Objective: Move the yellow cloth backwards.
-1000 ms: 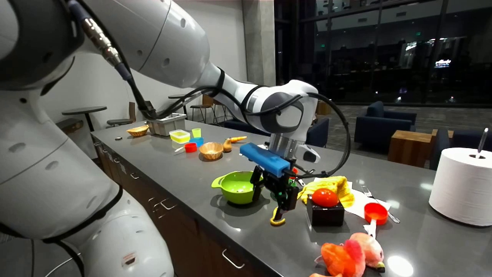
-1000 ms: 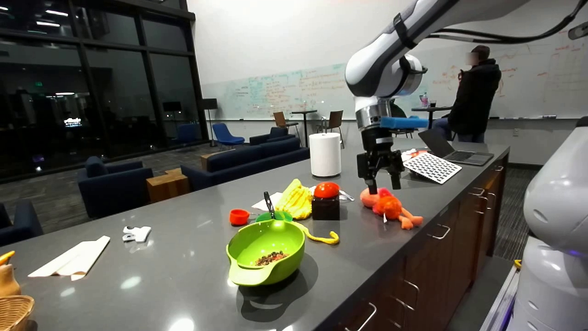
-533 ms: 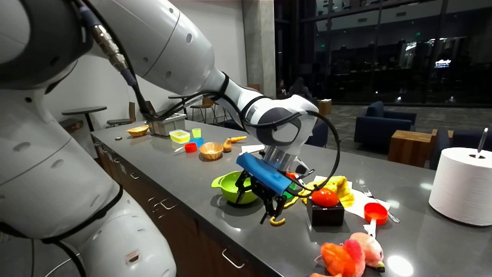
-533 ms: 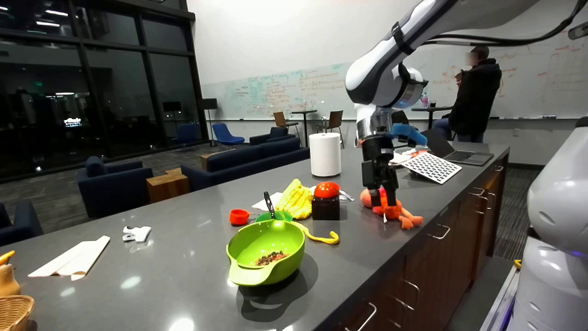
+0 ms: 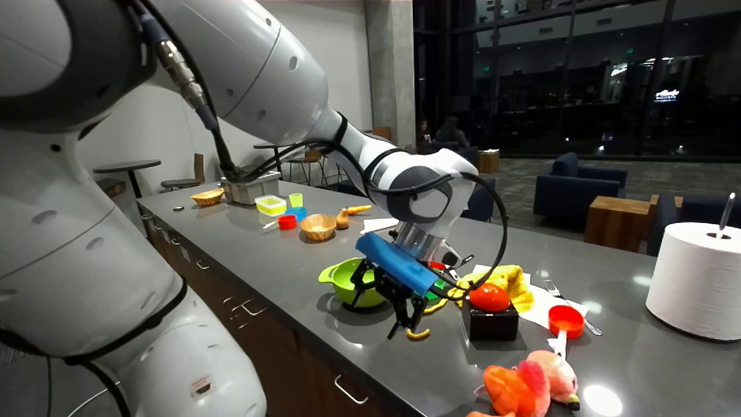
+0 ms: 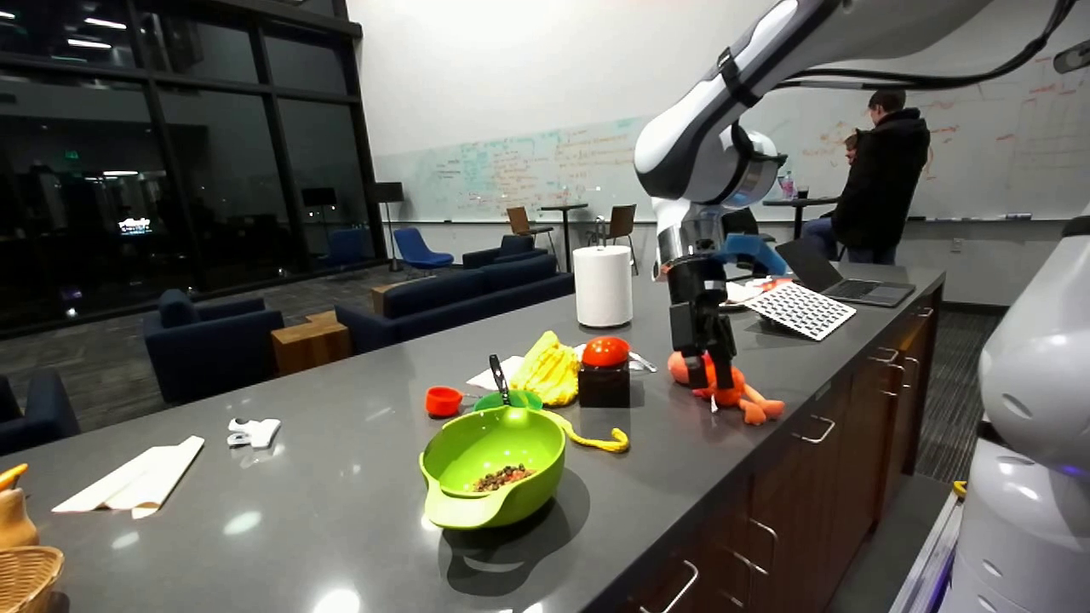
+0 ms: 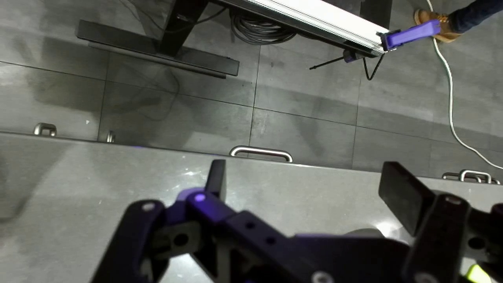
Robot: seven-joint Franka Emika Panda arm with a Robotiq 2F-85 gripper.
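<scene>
Yellow cloth (image 6: 545, 373), hemmed in among small things

Nearest in an exterior view stands the green bowl (image 6: 477, 447), small dark and reddish bits (image 6: 504, 478) in its bottom. From behind its rim a yellow strand (image 6: 588, 439) reaches out over the counter (image 6: 324, 485) and ends in a hook; whether it joins the cloth is hidden. A green object (image 6: 523, 398), partly hidden by the bowl, sits between bowl and cloth.

The gripper (image 7: 308, 184) hangs tilted over the counter, apart from the cloth, its jaws spread wide and holding only air. An orange plush toy (image 5: 512, 388) lies near the drawer-side edge (image 7: 338, 168). Just beside the cloth, toward that edge, stands a black box (image 6: 605, 389) with a red dome (image 6: 605, 352) on top; I cannot tell if they touch. The cloth lies bunched, white paper (image 5: 538, 307) showing next to it, and farther off stands a paper roll (image 6: 603, 289).

In the wrist view the drawer-side edge, metal handles (image 7: 261, 151) jutting past it, appears just beyond the fingertips (image 7: 216, 177). Bare counter opens between strand and edge; past the counter's far side sit dark sofas (image 6: 460, 311).
</scene>
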